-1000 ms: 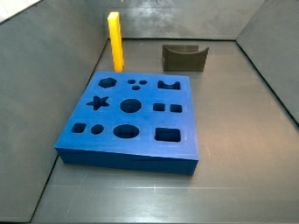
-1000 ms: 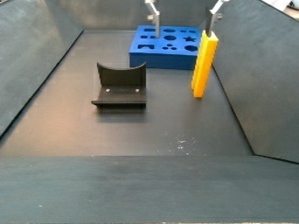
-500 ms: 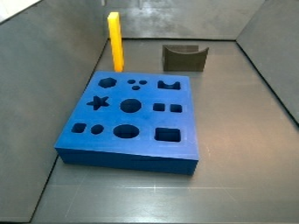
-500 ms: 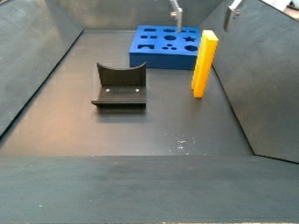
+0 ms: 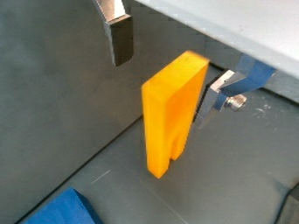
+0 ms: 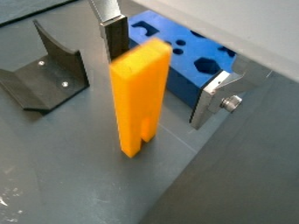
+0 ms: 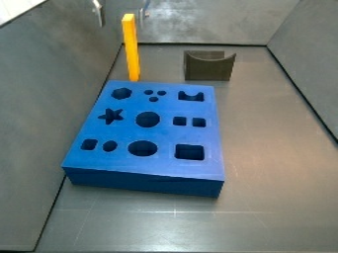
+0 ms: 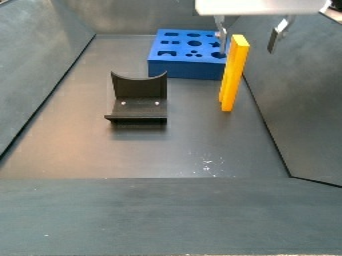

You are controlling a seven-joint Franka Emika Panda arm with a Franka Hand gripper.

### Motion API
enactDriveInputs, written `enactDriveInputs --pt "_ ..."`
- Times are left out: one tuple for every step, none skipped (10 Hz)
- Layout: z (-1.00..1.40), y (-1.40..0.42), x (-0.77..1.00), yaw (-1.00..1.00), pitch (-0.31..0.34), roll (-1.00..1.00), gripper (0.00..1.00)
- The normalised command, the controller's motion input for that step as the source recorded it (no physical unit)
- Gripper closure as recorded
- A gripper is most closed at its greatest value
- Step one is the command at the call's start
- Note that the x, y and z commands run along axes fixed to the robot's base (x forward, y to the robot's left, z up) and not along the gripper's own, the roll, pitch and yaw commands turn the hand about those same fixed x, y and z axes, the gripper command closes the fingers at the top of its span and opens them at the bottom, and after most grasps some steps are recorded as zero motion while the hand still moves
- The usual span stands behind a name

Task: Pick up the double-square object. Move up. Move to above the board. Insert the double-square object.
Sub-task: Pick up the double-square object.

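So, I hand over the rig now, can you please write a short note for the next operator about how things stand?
Gripper: open, positioned over the top of the double-square object, one finger on each side, no contact seen in both wrist views.
Double-square object: upright on the floor, prongs down, beside the board and near the wall; not gripped, not lifted.
Board: flat on the floor, holes free.
Fixture: stands apart from both.
Done: the gripper is placed around the piece.
Left: close, lift, move above the board, insert.
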Motion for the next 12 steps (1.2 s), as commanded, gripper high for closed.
enactDriveInputs --pt "-0.14 0.04 -0.06 0.00 -0.063 0.00 0.00" --pt "0.00 0.00 0.00 0.00 0.000 0.01 0.00" --pt "0.00 0.00 0.00 0.00 0.000 0.00 1.00" --pt "0.00 0.00 0.00 0.00 0.000 0.00 1.00" --pt "0.00 0.00 0.00 0.00 0.000 0.00 1.00" --pt "0.00 0.00 0.00 0.00 0.000 0.00 1.00" --pt "0.00 0.00 0.00 0.00 0.000 0.00 1.00" --pt "0.00 0.00 0.00 0.00 0.000 0.00 1.00" --pt "0.00 0.00 0.00 0.00 0.000 0.00 1.00" --pt "0.00 0.00 0.00 0.00 0.000 0.00 1.00" --pt "0.00 0.00 0.00 0.00 0.000 0.00 1.00" --pt "0.00 0.00 0.00 0.00 0.000 0.00 1.00"
